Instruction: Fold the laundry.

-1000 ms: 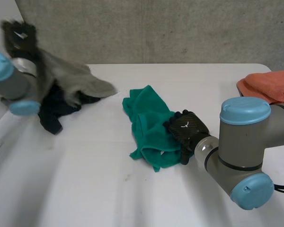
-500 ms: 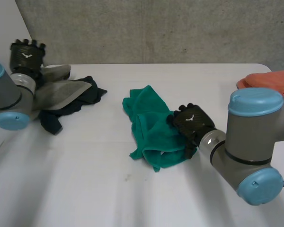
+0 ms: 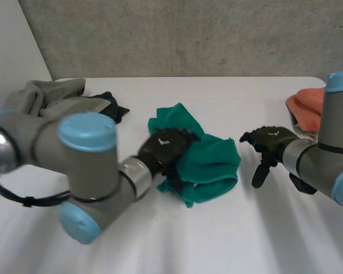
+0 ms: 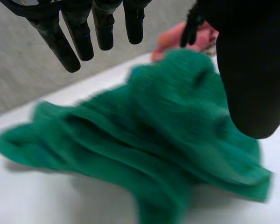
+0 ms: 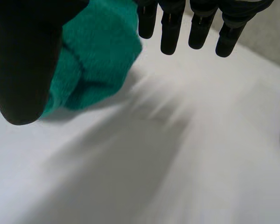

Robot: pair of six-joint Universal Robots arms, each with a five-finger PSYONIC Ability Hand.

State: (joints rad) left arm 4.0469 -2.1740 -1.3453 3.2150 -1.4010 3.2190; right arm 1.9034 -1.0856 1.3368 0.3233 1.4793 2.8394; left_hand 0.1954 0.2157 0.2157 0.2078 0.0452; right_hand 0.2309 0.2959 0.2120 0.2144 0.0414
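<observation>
A crumpled green cloth [image 3: 211, 162] lies in the middle of the white table [image 3: 177, 240]. My left hand [image 3: 164, 149] hovers at the cloth's left edge, fingers straight and open. In the left wrist view the green cloth [image 4: 144, 135] spreads under my left hand [image 4: 70, 42], which holds nothing. My right hand [image 3: 267, 142] hangs open a little to the right of the cloth, apart from it. In the right wrist view the green cloth [image 5: 100, 44] lies beyond the thumb of my right hand [image 5: 23, 56], over bare table.
A grey cloth [image 3: 48, 94] and a dark cloth [image 3: 111, 105] lie heaped at the back left. An orange cloth [image 3: 306, 101] sits at the table's right edge, also seen as the orange cloth [image 4: 177, 39] past the green one. A concrete wall [image 3: 188, 34] stands behind.
My left hand let go of the grey cloth at the back left and swung over to the green cloth. My right hand drew off the green cloth to the right, leaving it much as it was.
</observation>
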